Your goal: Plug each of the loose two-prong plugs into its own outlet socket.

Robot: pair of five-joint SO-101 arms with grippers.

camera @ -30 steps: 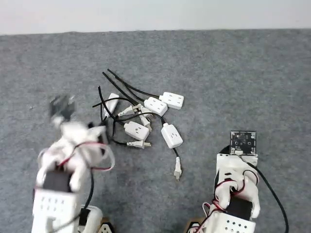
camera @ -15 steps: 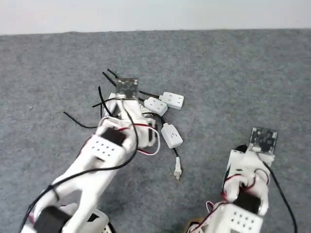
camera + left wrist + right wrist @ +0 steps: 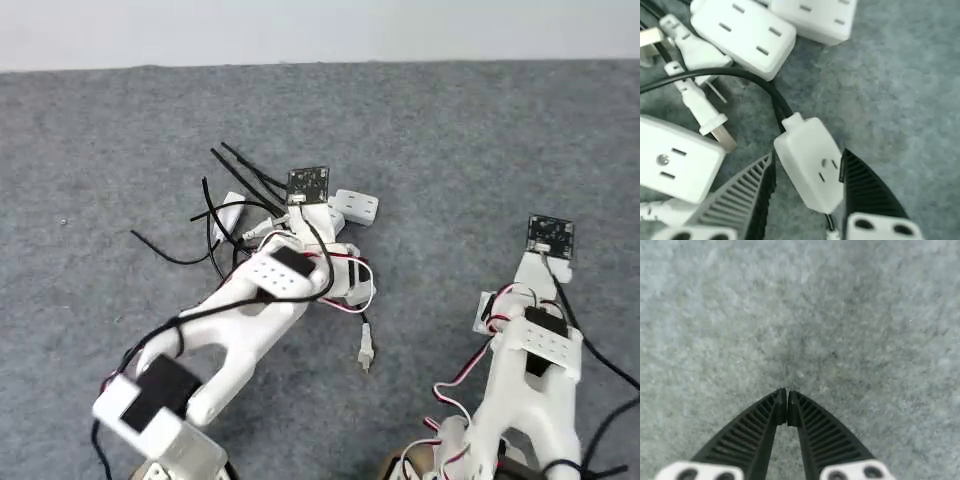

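Two ribbed fingers (image 3: 752, 195) of left gripper (image 3: 806, 156) are spread astride a smooth boxy white socket (image 3: 812, 177); right gripper (image 3: 787, 407) is closed, empty, above fuzzy felt (image 3: 850, 310).

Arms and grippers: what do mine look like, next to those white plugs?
The left arm and right arm are white plastic shells with black motors, looped with red, white and black wires. Each wrist carries a small dark square circuit board. The left gripper and right gripper have black, ribbed, tapering fingers on white bases with screw holes.
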